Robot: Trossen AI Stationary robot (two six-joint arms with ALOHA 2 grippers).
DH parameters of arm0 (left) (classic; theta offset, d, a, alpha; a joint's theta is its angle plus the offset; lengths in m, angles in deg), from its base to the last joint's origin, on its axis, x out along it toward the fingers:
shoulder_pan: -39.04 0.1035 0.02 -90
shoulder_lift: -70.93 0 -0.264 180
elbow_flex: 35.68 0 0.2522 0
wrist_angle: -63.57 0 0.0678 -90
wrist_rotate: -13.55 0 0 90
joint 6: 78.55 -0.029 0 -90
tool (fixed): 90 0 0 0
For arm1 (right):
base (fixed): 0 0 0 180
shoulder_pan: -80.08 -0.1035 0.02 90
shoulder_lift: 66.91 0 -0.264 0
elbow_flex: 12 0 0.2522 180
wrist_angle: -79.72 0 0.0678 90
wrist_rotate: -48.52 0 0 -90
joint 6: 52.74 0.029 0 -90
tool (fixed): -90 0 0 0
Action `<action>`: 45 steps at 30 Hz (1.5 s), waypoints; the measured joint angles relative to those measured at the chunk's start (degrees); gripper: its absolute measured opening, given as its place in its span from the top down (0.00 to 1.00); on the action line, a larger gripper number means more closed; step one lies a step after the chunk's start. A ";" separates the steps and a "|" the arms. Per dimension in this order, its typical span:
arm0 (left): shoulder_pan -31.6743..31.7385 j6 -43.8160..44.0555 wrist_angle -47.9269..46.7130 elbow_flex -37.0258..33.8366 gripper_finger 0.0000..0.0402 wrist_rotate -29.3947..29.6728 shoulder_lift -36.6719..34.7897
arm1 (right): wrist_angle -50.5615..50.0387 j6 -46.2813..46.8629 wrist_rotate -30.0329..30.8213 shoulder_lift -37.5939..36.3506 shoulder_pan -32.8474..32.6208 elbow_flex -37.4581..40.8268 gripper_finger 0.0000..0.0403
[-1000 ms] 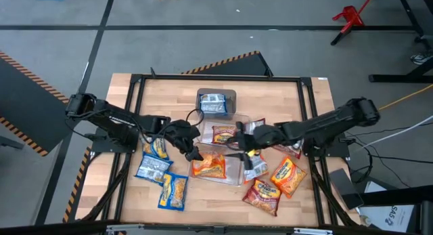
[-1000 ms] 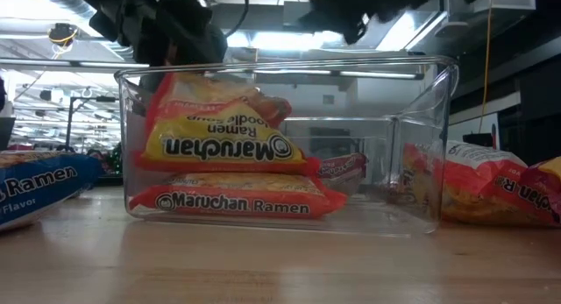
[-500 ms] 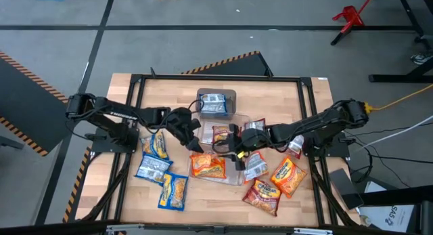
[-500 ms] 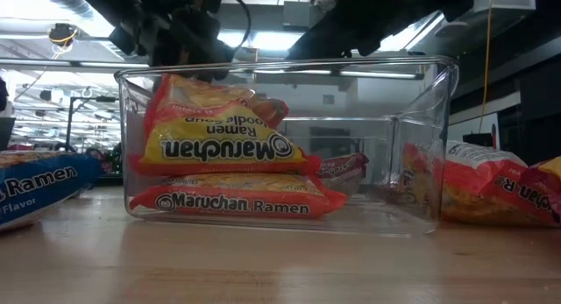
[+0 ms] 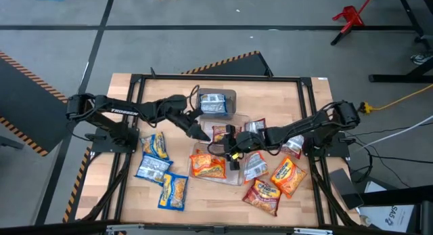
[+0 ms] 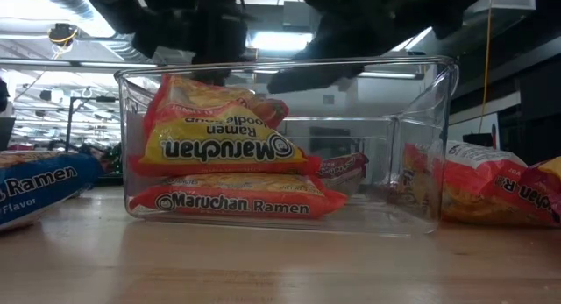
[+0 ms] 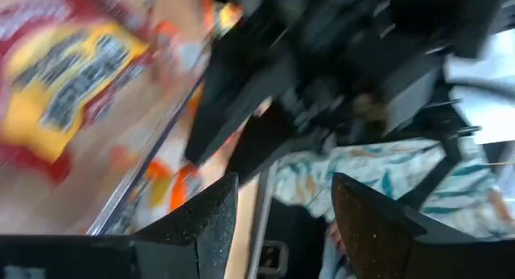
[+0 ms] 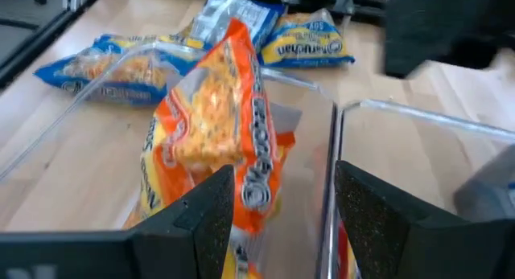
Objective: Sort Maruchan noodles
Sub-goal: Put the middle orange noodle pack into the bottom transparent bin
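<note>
Two orange Maruchan packets (image 6: 223,144) lie stacked in a clear bin (image 6: 425,146) at the table's middle, the upper one (image 8: 213,130) leaning on the lower. My right gripper (image 5: 231,156) hovers open over that bin's right part, its fingers (image 8: 193,223) either side of a bin wall (image 8: 332,158). My left gripper (image 5: 201,132) stands open and empty just beyond the bin, beside a red packet (image 5: 222,133). Blue-and-yellow packets (image 5: 154,145) lie flat at the left. Orange and red packets (image 5: 287,175) lie at the right.
A grey bin (image 5: 233,94) at the far middle holds a blue-and-silver packet (image 5: 214,103). A silver packet (image 5: 254,167) lies right of the middle bin. A black frame (image 5: 135,79) runs around the tabletop. Bare wood shows along the far edge.
My left gripper has swung up from the orange-packet bin toward the table's far edge and turned toward the right. My right gripper has come down and a little to the left over that bin. The packets in the bin have kept still.
</note>
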 joint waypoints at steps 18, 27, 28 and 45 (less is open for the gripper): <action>0.95 7.17 22.76 0.02 0.52 -0.30 -0.02 | -2.28 1.59 -4.32 7.22 -0.02 -6.16 0.51; 0.95 7.17 23.64 0.02 0.52 0.16 -0.02 | -6.44 3.58 -6.75 6.14 -2.67 -7.30 0.51; 0.95 7.17 23.66 0.02 0.52 0.14 -0.04 | -8.16 3.68 -7.22 5.69 -2.84 -8.08 0.51; 0.95 6.69 24.69 0.04 0.52 -0.71 -0.04 | -21.84 8.46 4.26 4.54 -4.45 -14.77 0.51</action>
